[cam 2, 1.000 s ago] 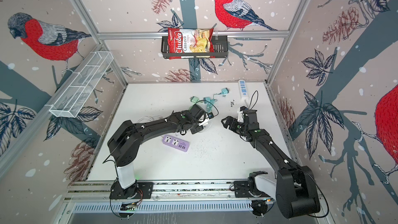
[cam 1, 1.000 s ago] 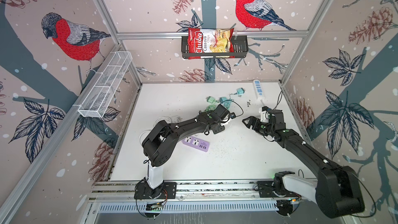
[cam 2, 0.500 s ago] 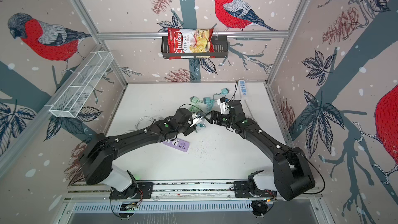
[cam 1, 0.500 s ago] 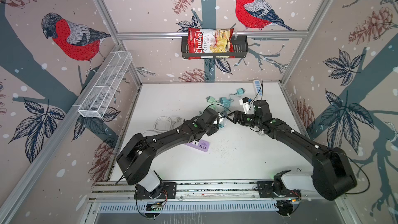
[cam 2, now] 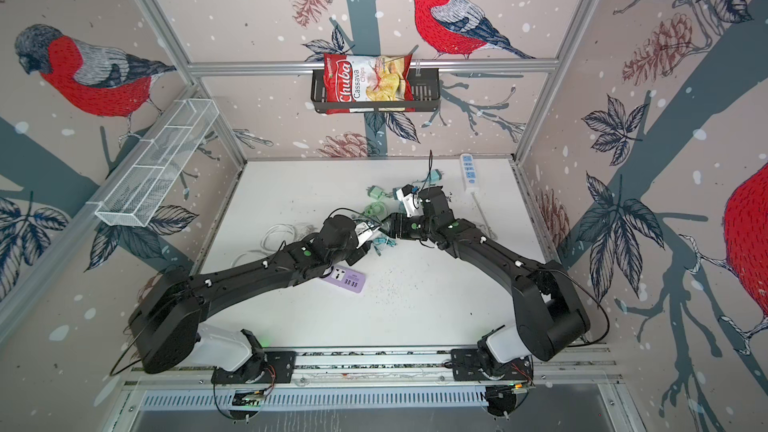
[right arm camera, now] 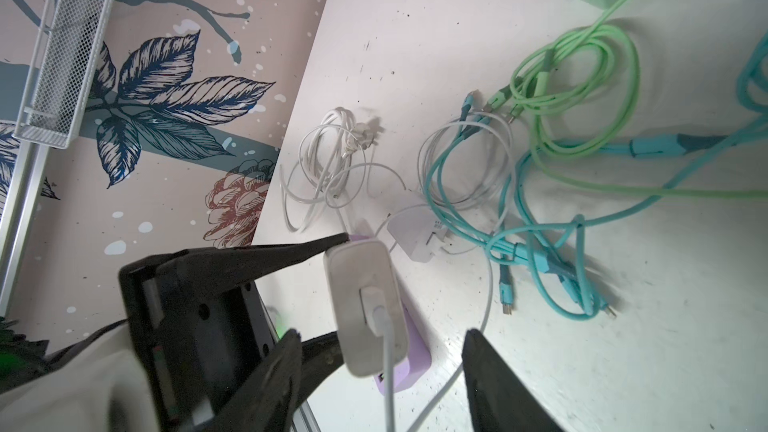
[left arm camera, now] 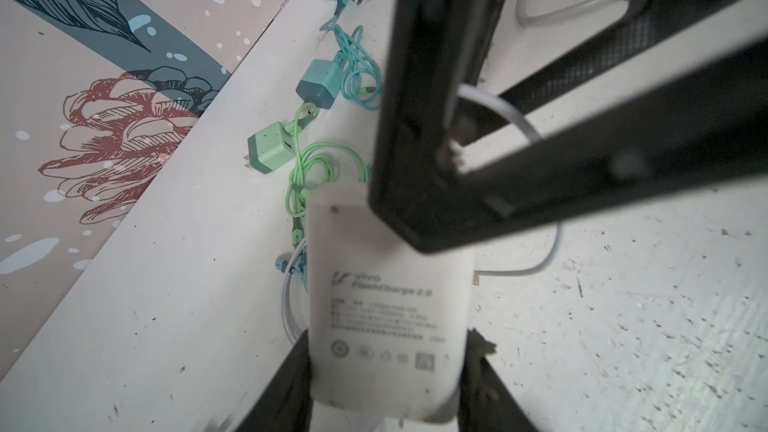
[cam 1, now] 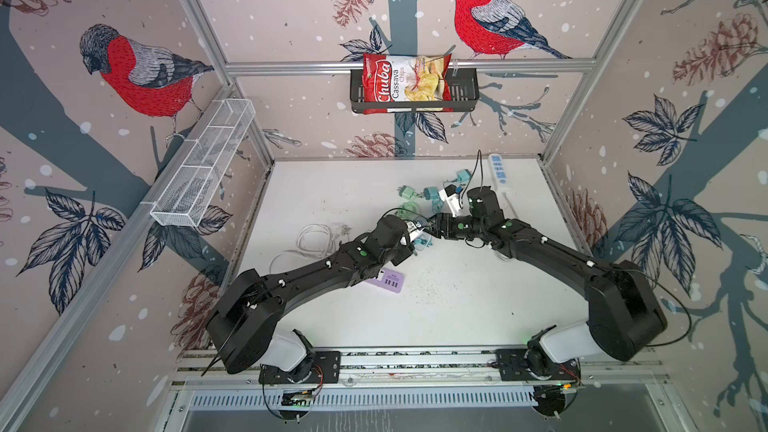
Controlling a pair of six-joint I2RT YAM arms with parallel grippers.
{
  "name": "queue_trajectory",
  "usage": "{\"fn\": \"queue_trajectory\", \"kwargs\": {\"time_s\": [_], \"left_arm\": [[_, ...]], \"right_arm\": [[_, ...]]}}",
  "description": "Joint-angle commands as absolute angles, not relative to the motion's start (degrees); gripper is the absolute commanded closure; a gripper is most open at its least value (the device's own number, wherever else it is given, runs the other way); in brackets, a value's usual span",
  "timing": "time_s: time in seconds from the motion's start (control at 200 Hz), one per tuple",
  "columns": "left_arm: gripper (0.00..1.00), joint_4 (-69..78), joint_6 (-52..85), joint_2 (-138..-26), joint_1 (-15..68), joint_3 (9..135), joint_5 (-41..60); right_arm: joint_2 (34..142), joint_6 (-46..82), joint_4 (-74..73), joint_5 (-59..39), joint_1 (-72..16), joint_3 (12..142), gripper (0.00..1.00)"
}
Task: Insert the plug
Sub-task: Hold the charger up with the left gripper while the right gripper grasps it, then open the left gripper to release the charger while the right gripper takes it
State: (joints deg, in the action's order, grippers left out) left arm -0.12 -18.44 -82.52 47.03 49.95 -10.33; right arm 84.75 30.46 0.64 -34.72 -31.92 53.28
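The plug is a white charger block with a white cable, held above the table by my left gripper, which is shut on its sides. In both top views the left gripper meets my right gripper over the table's middle. In the right wrist view the plug hangs between the right gripper's fingers. They stand open, with a clear gap on one side. The purple power strip lies flat below, partly hidden by the left arm.
Green and teal chargers with tangled cables lie behind the grippers. A coiled white cable and a second white charger lie nearby. A white power strip lies at the back right. A wire basket hangs on the left wall.
The right gripper has swung left to the plug and its jaws have narrowed around it. The left arm has shifted, still holding the plug.
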Motion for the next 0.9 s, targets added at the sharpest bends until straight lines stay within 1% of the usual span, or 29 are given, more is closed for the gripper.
{"fn": "queue_trajectory", "kwargs": {"time_s": [0.0,0.08,0.39,0.725,0.835,0.845,0.87,0.895], "left_arm": [[1.00,4.0,-17.8,-82.1,46.9,49.9,-9.1],[1.00,4.2,-17.7,-82.1,46.9,49.9,-8.8],[1.00,3.4,-17.4,-82.5,46.9,50.4,-7.9],[1.00,3.4,-17.0,-83.0,46.9,50.4,-7.6],[1.00,3.4,-17.0,-82.8,46.9,50.4,-7.0],[0.99,3.3,-16.9,-82.9,46.9,50.4,-7.0],[0.93,3.4,-16.8,-82.9,46.9,50.4,-7.2],[0.89,3.3,-16.6,-82.8,46.9,50.4,-7.5]], "right_arm": [[86.4,28.5,0.2,-35.9,-32.7,54.8,0.41],[87.7,27.9,0.4,-36.7,-32.8,55.5,0.48],[87.5,27.7,-3.4,-41.2,-33.2,54.6,0.51],[88.5,27.7,-3.9,-42.9,-33.3,55.0,0.63],[88.7,27.8,-4.6,-43.2,-33.4,55.0,0.71],[88.7,27.9,-4.7,-43.2,-33.4,55.0,0.72],[88.6,28.0,-4.9,-43.1,-33.4,54.9,0.74],[88.6,28.1,-5.1,-43.0,-33.3,54.8,0.76]]}}
